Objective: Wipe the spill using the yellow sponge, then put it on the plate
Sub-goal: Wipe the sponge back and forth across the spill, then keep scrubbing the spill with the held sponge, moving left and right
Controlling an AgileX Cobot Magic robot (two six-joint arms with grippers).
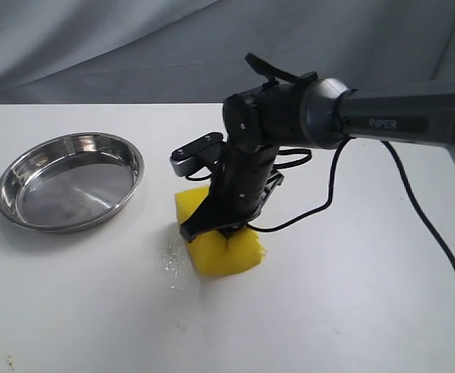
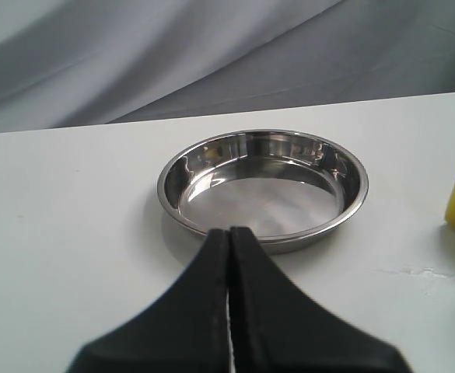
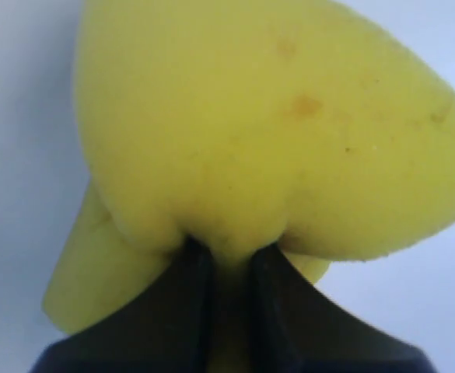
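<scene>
Nearest on the white bench [image 1: 328,326], the spill [image 1: 173,260] shows only as a faint scatter of pale droplets just beside the yellow sponge [image 1: 227,252]; the sponge sits on the bench, squeezed at its middle by the right tool [image 1: 223,229], which pinches the foam so deeply that it bulges on either side; wiping has barely begun, judging by how freshly the tool has closed on the sponge, and those droplets still need wiping; farther off to the left, well apart, the plate [image 1: 71,186] lies bare, so the placing is not yet done; the left tool [image 2: 229,237] hangs pressed together, holding nothing, facing the plate; grey cloth [image 1: 134,47] hangs behind.
</scene>
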